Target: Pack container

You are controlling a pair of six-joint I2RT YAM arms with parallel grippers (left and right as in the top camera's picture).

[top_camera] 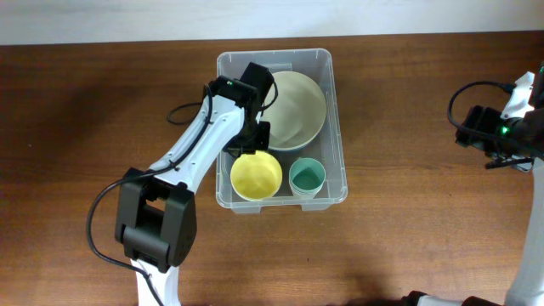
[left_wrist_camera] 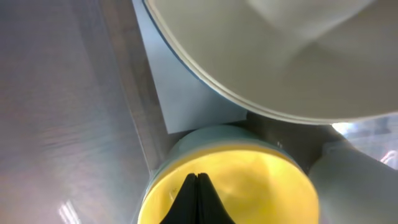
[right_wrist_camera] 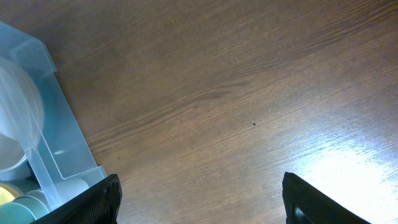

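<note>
The clear container (top_camera: 337,127) stands at the table's middle back. Inside it lie a large pale green bowl (top_camera: 297,106), a yellow bowl (top_camera: 256,175) and a teal cup (top_camera: 307,177). My left gripper (top_camera: 252,146) reaches into the container, just above the yellow bowl's far rim. In the left wrist view its fingers (left_wrist_camera: 197,180) are pressed together with nothing between them, over the yellow bowl (left_wrist_camera: 261,180), with the pale bowl (left_wrist_camera: 280,56) beyond. My right gripper (right_wrist_camera: 199,199) is open over bare wood, far right of the container (right_wrist_camera: 56,130).
The wooden table (top_camera: 425,238) surrounds the container. The left arm's base (top_camera: 153,229) stands at front left. The right arm (top_camera: 510,119) and its cable sit by the right edge.
</note>
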